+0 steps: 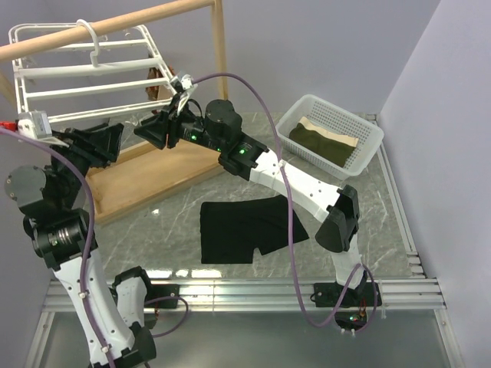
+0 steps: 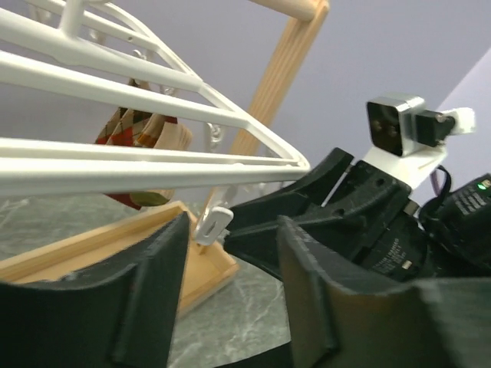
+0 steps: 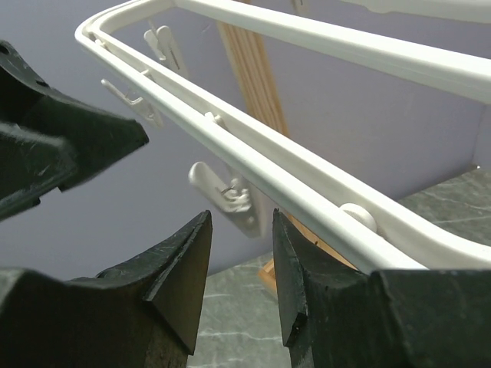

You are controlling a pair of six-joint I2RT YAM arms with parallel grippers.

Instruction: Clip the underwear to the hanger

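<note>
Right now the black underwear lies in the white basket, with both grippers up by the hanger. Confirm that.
Wrong on one point: the top external view shows the underwear lying flat on the table, not in the basket, which holds a folded olive-and-tan cloth. The rest stands.

The top external camera sits high behind both arm bases, looking down and forward over the whole grey marbled tabletop (image 1: 383,222) from well back. The left wrist camera looks almost level between the black fingers (image 2: 146,307) of the left gripper (image 2: 232,238), facing the small silver camera on the right wrist (image 2: 395,126). The right wrist camera tilts upward, and both wrist views sit close under the white plastic barred drying rack (image 3: 307,184), which all three views share.
</note>
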